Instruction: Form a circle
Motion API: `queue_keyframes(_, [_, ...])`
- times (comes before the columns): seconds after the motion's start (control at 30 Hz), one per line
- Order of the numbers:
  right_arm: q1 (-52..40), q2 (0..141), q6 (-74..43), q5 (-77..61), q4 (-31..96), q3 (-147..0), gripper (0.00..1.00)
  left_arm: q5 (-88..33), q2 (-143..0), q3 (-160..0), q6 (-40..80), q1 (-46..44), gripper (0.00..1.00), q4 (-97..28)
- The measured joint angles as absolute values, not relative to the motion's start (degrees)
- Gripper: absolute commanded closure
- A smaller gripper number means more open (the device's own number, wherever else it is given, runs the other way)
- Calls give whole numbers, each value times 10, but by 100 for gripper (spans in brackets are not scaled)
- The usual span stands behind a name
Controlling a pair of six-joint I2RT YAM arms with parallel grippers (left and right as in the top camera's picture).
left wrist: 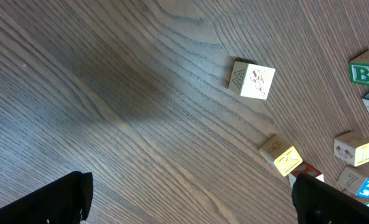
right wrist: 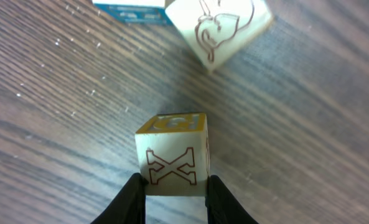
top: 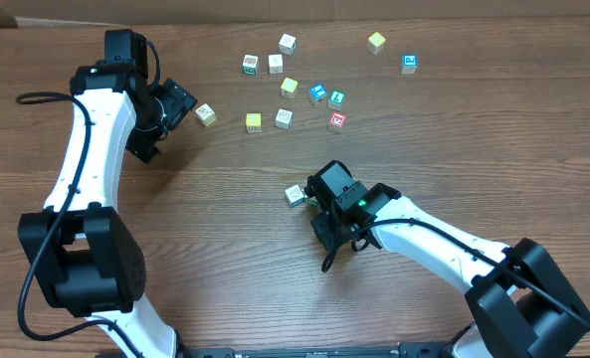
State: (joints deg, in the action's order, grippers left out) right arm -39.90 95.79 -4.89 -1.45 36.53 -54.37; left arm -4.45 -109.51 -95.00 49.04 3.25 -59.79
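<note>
Right gripper [right wrist: 173, 200]: jaws closed on a cream wooden cube with a brown X outline [right wrist: 172, 154]. Both fingertips [right wrist: 133, 198] touch its sides at the near lower edge. The cube sits flat on the brown wood-grain table [top: 493, 149], with its X face up and its yellow face on the far side.

Just beyond it, and apart from it, lies a tilted cream cube with an outline drawing [right wrist: 218, 25]. A blue-edged piece [right wrist: 128, 9] is at the frame top; I can't tell what it is.

Left gripper [left wrist: 190, 200]: jaws fully open with nothing between them, hovering over bare table at the left side. 1 cream cube with a small printed picture [left wrist: 252, 79] lies ahead of the jaws, untouched.

Task item is the loose clump of small cream wooden picture cubes [top: 290, 87]. It's at the far middle of the table, scattered rather than a closed ring. A red-printed cube [top: 337, 121] is on its right edge, with 2 blue-faced cubes [top: 317, 93] just above that one.

The right gripper and its cube are nearer the table centre, well apart from the clump. 1 plain yellow cube [top: 376, 42] and 1 more blue-faced cube [top: 409, 64] sit off to the far right of the clump.
</note>
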Motion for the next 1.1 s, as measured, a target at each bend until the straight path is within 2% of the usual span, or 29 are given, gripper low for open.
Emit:
queue_keyframes(0.37, [-399,958,44,-6,337,-543,76,-44,-1095,-950,490,32,0,-598])
queue_keyframes(0.47, [-399,958,63,-6,343,-543,74,-44,-1095,-950,490,32,0,-598])
queue_keyframes(0.57, [-399,958,84,-6,350,-543,63,-44,-1095,-950,490,32,0,-598])
queue_keyframes(0.67, [-399,958,112,-10,357,-543,57,-44,-1095,-950,490,32,0,-598])
queue_keyframes(0.87, [-399,958,152,-27,355,-543,57,-44,-1095,-950,490,32,0,-598])
queue_keyframes(1.0, [-399,958,161,-29,361,-543,53,-44,-1095,-950,490,32,0,-598])
queue_keyframes(1.1, [-399,958,165,-30,371,-543,55,-44,-1095,-950,490,32,0,-598])
